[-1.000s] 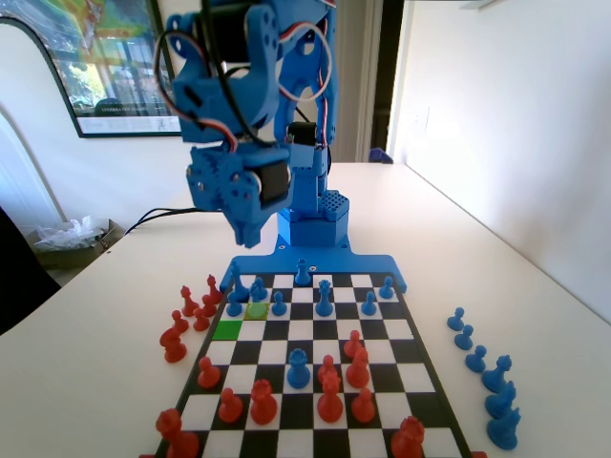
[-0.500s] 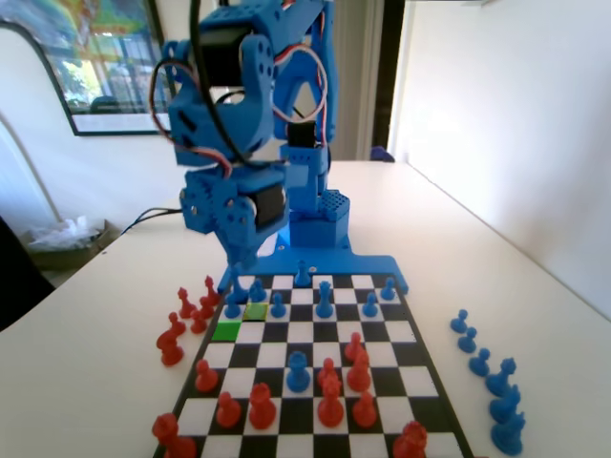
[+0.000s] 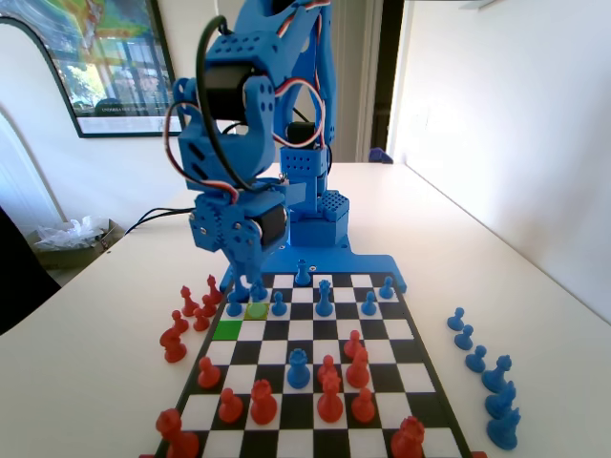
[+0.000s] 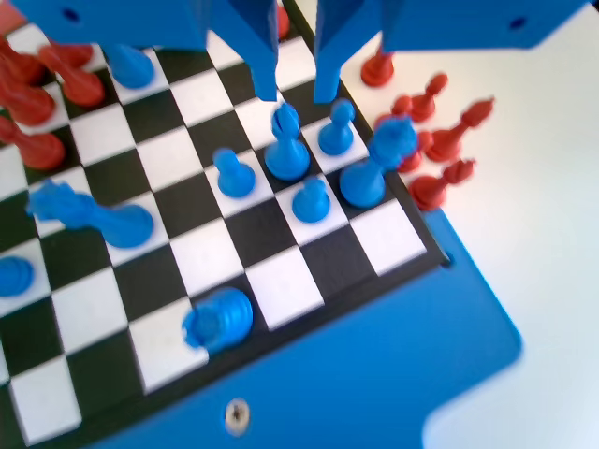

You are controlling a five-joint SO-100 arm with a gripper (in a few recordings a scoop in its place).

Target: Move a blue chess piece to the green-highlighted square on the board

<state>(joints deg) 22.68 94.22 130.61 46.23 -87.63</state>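
Note:
My gripper [image 3: 251, 281] hangs low over the cluster of blue pieces at the board's [image 3: 382, 329] far left corner in the fixed view. In the wrist view the gripper [image 4: 297, 92] is nearly shut, nothing between its jaws. Their tips hover just above a taller blue piece [image 4: 285, 150] and a blue pawn [image 4: 337, 131] beside it. Two more blue pawns [image 4: 234, 173] [image 4: 311, 199] stand close by. The green-highlighted square [image 3: 227, 330] lies bare on the board's left side, one row nearer the camera than the yellow-olive square [image 3: 256, 310].
Red pieces [image 3: 191, 310] stand off the board's left edge, close to the gripper, and several more fill the near rows [image 3: 329, 391]. A lone blue crowned piece stands mid-board. Captured blue pieces [image 3: 482, 367] line the table on the right.
The gripper has come down and slightly towards the camera, from well above the board to just over the far-left blue pieces. No piece has moved.

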